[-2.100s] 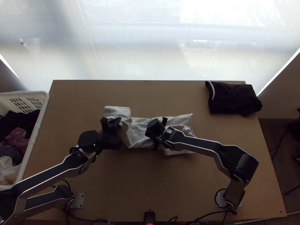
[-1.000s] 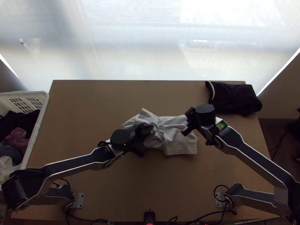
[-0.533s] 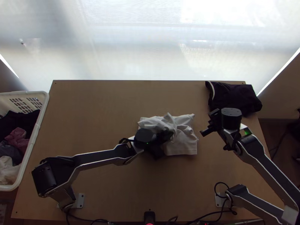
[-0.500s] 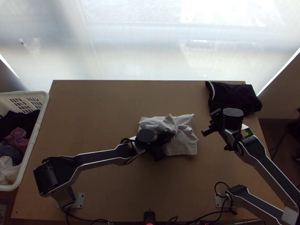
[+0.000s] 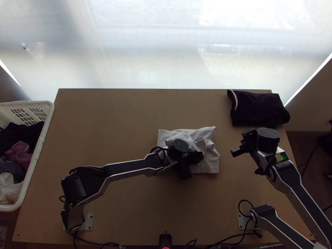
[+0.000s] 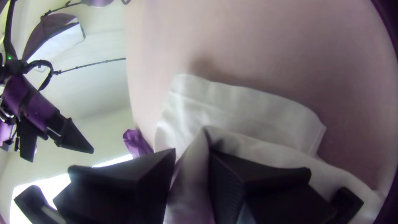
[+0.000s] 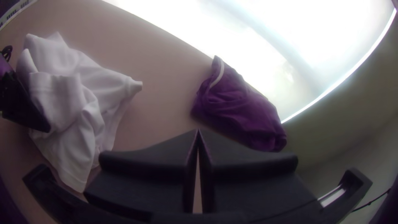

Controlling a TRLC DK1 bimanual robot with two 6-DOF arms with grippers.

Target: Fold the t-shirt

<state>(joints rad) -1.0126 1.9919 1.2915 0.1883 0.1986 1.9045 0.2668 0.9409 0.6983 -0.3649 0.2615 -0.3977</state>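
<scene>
"Top view: state the left gripper's (image 5: 191, 165) position."
"Over the near part of the white t-shirt (image 5: 209, 164), bunched on the table (image 5: 112, 112). Left wrist view: jaws apart, a fold between them; firm clamping cannot be confirmed."
"And the right gripper (image 5: 242, 146)?"
"To the right of the t-shirt, clear of it. Right wrist view: jaws closed, tips meeting."
</scene>
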